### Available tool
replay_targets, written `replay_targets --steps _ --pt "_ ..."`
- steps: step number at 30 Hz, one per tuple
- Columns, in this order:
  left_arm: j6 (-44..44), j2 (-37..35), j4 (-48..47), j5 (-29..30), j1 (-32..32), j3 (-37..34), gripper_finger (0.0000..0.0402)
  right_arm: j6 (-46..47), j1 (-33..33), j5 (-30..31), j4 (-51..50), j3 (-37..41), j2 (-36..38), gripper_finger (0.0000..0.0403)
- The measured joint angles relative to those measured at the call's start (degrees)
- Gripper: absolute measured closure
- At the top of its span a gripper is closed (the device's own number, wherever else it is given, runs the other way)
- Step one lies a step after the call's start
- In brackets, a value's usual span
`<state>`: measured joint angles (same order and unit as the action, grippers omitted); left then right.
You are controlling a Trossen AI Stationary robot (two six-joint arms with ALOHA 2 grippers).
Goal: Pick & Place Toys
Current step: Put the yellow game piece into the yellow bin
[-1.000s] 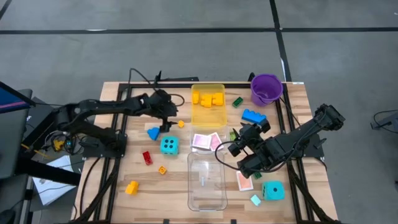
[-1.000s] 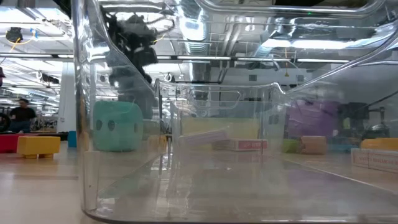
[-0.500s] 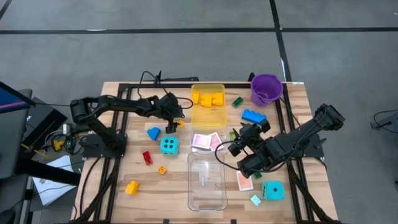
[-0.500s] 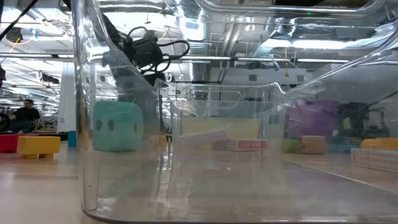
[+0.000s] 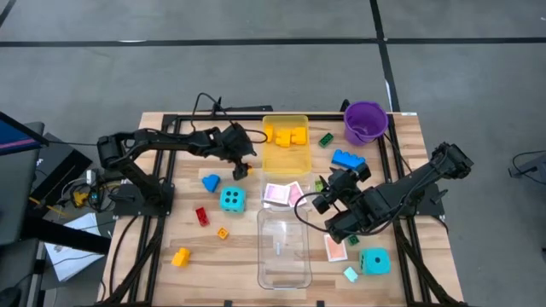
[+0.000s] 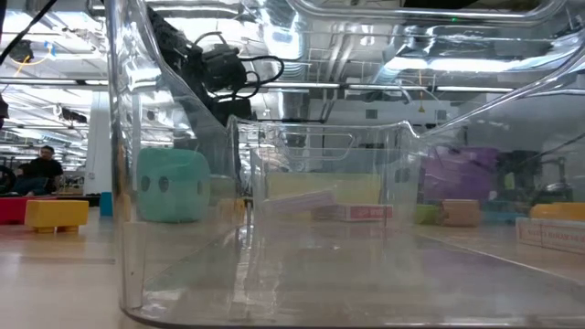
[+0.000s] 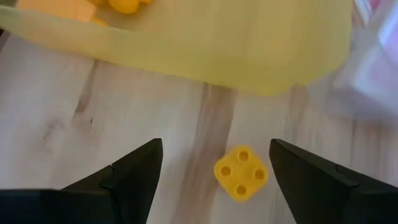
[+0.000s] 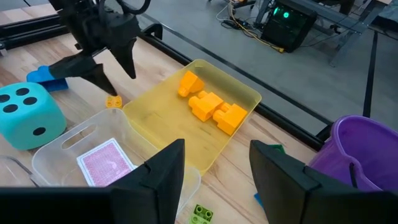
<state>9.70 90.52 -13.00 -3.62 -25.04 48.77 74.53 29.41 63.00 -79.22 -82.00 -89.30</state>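
Note:
A small yellow four-stud brick lies on the wooden table just left of the yellow-tinted tray, which holds several yellow bricks. My left gripper hangs open over this small brick, one finger on each side, clear of it; it also shows in the right wrist view. My right gripper waits open to the right of the card tray, with nothing between its fingers. Other toys lie loose: a cyan die, a blue piece and a red brick.
A large clear tray stands at the near middle. The purple bucket is at the far right, with a blue brick and a green brick near it. A second die and a pink card lie near right.
My left gripper has gone toward the table's right edge and down, toward the small yellow brick beside the yellow-tinted tray, and has rolled about its own pointing line. Its fingers stay open. No toy has moved.

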Motion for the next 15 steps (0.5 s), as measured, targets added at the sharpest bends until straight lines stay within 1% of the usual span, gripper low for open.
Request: replay_targets --steps 5,10,12,15 --pt "-7.12 0.0 0.73 0.01 0.2 0.03 0.0112 0.0 -0.35 0.0 0.17 0.0 0.0 0.0229" --pt "-8.73 0.02 -2.33 0.46 0.72 0.44 0.0112 0.0 -1.09 -0.02 0.22 0.0 0.0 0.0229" --pt "-8.72 0.02 -5.24 0.56 1.21 2.32 0.0112 -0.03 -1.37 -0.02 0.22 0.0 0.0 0.0229" --pt "-8.49 0.02 -9.97 1.89 1.96 7.12 0.0112 -0.14 -1.71 -0.12 0.2 0.0 0.0 0.0229"
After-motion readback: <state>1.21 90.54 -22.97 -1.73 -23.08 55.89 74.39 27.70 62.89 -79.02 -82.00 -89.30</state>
